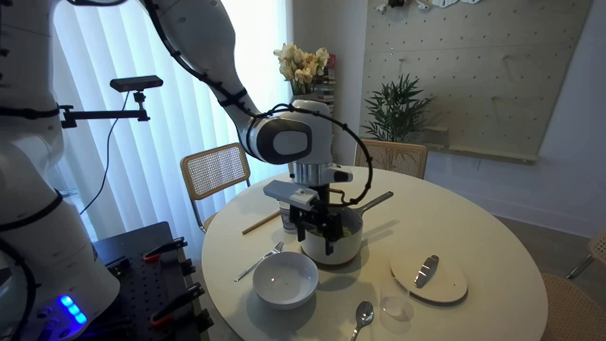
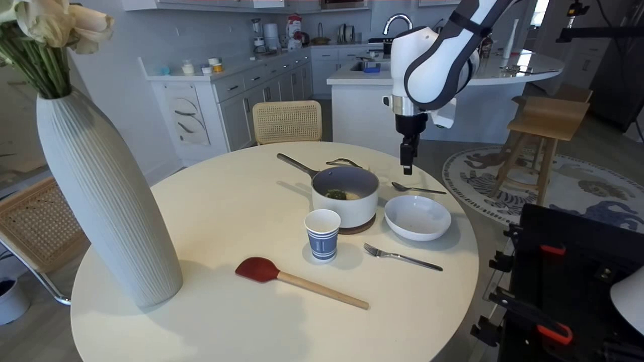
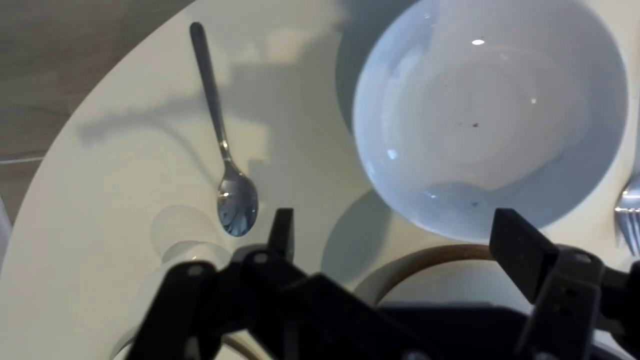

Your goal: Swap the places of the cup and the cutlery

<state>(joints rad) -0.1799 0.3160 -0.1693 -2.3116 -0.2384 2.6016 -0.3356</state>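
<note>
So, the arm reaches over the table, its gripper spread wide and pointing down; lower, spoon and fork flank the bowl, the cup near the pot.

Shiny metal spoon and fork, paper-looking cup, glossy smooth bowl, ribbed matt vase, wooden spatula handle

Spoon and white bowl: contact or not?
Apart. Wrist view settles it: a broad strip of tabletop shows between the spoon and the white bowl along the spoon's whole length.
</note>
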